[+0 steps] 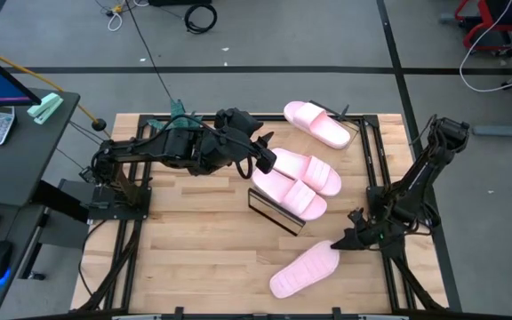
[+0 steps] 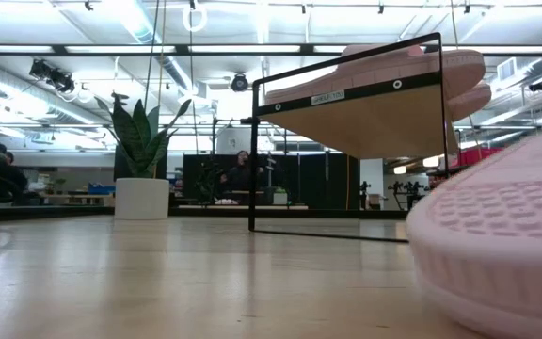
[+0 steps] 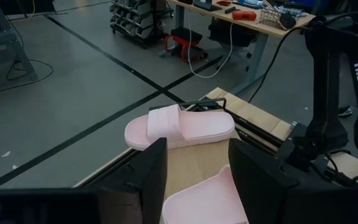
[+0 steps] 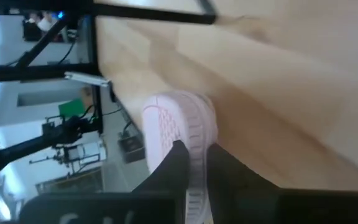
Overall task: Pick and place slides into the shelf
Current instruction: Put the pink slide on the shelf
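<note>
Two pale pink slides lie side by side on the slanted shelf at mid-table; the low view shows them on top of the shelf's board. My left gripper is at the left end of the farther one. A third slide lies on the table near the front edge, with my right gripper shut on its right end. One more slide lies at the far right, partly over the table's black frame. My left gripper has the slide's end between its two fingers, which come nearly level from the table's left. The slide fills the gap and rests on the shelf. The points of touch lie under the fingers. My right gripper pinches the rim of the slide's end between its two fingers. It comes slanting down from the table's right. The slide lies on the table.
A monitor, a keypad and a mouse sit on a dark side desk at the left. Black frame rails run along the table's right side. Bare wood lies near the front left. A potted plant stands beyond the table.
</note>
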`<state>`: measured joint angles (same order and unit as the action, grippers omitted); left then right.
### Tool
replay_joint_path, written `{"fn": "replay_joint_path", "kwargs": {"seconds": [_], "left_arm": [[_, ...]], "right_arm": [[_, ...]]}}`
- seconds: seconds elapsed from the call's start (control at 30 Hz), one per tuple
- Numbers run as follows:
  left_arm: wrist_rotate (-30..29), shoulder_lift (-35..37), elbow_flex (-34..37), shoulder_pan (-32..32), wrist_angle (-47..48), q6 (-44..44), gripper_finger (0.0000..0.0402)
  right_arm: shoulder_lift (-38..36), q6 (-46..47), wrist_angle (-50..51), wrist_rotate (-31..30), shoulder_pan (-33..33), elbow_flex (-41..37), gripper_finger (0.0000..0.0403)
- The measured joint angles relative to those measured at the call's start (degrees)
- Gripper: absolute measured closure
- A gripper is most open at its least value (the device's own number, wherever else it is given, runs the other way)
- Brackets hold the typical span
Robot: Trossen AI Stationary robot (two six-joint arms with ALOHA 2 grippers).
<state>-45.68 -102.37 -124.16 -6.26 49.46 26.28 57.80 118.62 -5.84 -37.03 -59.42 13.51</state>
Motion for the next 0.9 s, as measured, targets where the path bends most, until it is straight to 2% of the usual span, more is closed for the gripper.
{"fn": "replay_joint_path", "kwargs": {"seconds": [0.23,0.33,0.6,0.9], "left_arm": [[-0.1,0.0,0.0,0.1,0.0,0.0,0.0227],[-0.1,0.0,0.0,0.1,0.0,0.0,0.0229],[-0.1,0.0,0.0,0.1,0.0,-0.1,0.0224],[-0.1,0.0,0.0,0.1,0.0,-0.5,0.0226]], "right_arm": [[0.0,-5.9,0.0,1.8,0.0,7.0,0.0366],[0.0,-9.3,3.3,2.6,0.0,12.1,0.0367],[0.1,-17.9,21.1,1.8,0.0,30.6,0.0369],[0.6,-23.6,50.3,-4.4,0.0,55.7,0.0369]]}}
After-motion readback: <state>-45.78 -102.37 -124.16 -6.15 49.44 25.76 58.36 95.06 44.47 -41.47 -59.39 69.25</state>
